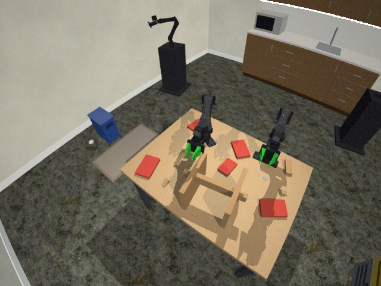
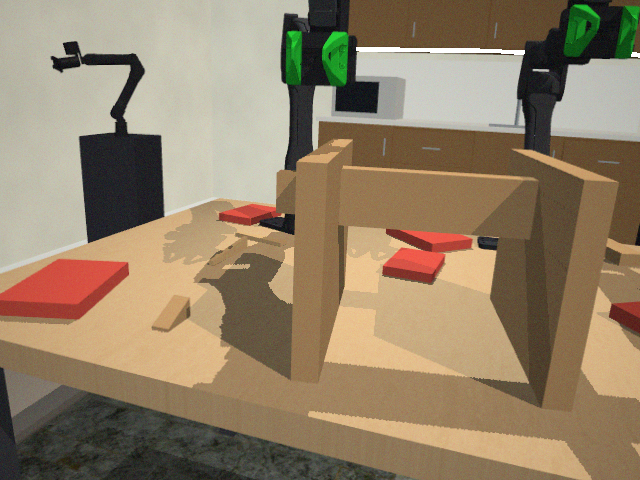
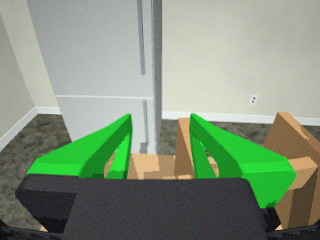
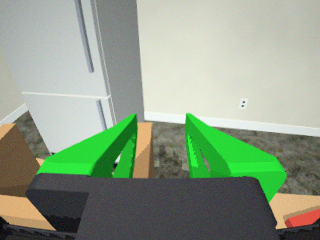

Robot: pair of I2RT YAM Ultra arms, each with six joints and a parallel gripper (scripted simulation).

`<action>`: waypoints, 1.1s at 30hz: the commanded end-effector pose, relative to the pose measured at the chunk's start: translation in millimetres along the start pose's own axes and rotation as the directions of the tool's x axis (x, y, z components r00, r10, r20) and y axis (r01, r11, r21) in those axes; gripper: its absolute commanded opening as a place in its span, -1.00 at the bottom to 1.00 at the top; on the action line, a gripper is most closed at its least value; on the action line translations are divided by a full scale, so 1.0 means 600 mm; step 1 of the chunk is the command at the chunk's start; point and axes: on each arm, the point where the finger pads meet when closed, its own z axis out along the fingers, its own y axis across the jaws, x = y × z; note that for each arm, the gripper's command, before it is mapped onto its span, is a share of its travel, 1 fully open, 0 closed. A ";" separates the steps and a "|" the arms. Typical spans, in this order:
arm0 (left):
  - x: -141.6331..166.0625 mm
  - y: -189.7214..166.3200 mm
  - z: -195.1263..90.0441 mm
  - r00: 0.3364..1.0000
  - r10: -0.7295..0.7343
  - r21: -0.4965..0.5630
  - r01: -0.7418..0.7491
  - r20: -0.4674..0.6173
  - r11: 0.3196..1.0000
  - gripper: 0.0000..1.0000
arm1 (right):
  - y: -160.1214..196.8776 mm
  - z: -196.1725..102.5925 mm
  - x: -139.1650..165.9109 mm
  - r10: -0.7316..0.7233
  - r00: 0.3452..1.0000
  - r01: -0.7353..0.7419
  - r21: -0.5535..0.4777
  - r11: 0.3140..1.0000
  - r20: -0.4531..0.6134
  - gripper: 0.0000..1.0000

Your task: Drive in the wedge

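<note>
Both pairs of jaws are parted with nothing gripped: the right gripper [image 1: 193, 151] [image 2: 316, 58] [image 4: 161, 120] is raised over its side of the frame, and the left gripper [image 1: 268, 157] [image 2: 604, 31] [image 3: 160, 121] is held well apart from the wood. The rail [image 1: 215, 183] [image 2: 439, 198] [image 3: 304, 172] [image 4: 22, 210] spans the space between the board before the right arm [image 1: 186, 195] [image 2: 310, 258] [image 3: 292, 140] [image 4: 144, 150] and the board before the left arm [image 1: 235, 195] [image 2: 573, 310] [image 3: 184, 135] [image 4: 12, 160], both upright. One wedge [image 1: 165, 182] [image 2: 173, 312] lies on the table, apart from the boards. Whether another is seated in the open slot cannot be told, nor can the tightness of either joint.

A wedge resting in the slot but not driven would probably be left loose, and the board would stay slack against the rail. If it were pushed off-centre, or with its sloped side to the board, it could be jammed askew or tipped out. Too hard a push might shove the whole frame along the table — or shake the other end's wedge free. A fingertip brought down carelessly could also catch the board's top edge. The seating should be checked before any withdrawal.
</note>
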 end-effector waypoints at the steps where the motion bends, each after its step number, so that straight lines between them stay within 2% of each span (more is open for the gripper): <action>1: -0.007 -0.005 -0.001 1.000 0.006 0.006 -0.006 0.010 1.000 -0.12 | -0.004 -0.012 -0.072 0.027 0.996 -0.027 0.002 1.000 0.083 -0.26; 9: -0.007 -0.005 -0.001 1.000 0.006 0.006 -0.006 0.010 1.000 -0.12 | -0.004 -0.014 -0.082 0.034 0.994 -0.034 0.001 0.999 0.105 -0.26; 10: -0.007 -0.005 -0.001 1.000 0.006 0.006 -0.006 0.010 1.000 -0.12 | -0.002 -0.007 -0.036 0.018 0.998 -0.019 0.002 1.000 0.057 -0.26; 11: -0.007 -0.005 -0.001 1.000 0.006 0.006 -0.006 0.010 1.000 -0.12 | -0.002 -0.007 -0.058 0.026 0.997 -0.026 0.002 1.000 0.078 -0.26; 33: -0.007 -0.005 -0.001 1.000 0.006 0.006 -0.006 0.010 1.000 -0.12 | -0.003 -0.008 -0.059 0.026 0.997 -0.026 0.002 1.000 0.079 -0.26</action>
